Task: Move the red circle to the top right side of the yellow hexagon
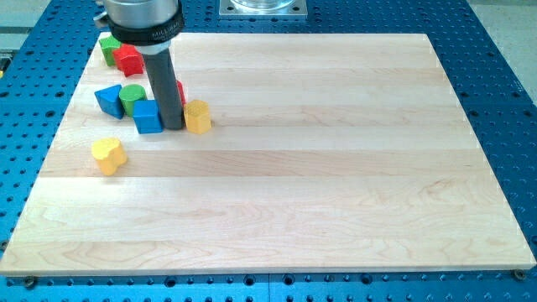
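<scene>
The yellow hexagon (198, 117) stands on the wooden board (336, 168) at the upper left. The red circle (180, 91) is almost wholly hidden behind my dark rod; only a red sliver shows, just above and left of the hexagon. My tip (174, 127) rests on the board between the blue cube (148, 117) on its left and the yellow hexagon on its right, close to both.
A green cylinder (132, 96) and a blue triangle (108, 100) sit left of the blue cube. A red star-like block (128, 59) and a green block (109, 46) lie near the top left corner. A yellow heart-like block (109, 154) lies lower left.
</scene>
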`<state>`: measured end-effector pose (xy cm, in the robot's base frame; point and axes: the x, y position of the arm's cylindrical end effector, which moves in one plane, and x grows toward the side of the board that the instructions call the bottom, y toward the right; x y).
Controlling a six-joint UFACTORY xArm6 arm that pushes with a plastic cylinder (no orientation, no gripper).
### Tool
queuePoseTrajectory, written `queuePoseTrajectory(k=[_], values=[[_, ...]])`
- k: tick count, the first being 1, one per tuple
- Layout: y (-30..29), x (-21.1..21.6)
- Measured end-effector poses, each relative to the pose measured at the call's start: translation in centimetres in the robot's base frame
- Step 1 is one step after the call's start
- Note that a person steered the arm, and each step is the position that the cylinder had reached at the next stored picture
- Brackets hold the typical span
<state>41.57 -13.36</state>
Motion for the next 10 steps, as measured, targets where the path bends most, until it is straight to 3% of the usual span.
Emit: queuePoseTrajectory(k=[3,6,8,10], values=[[-2.7,-2.8],[-2.3,-12.1],[5.6,-8.4],[5.1,-0.4]])
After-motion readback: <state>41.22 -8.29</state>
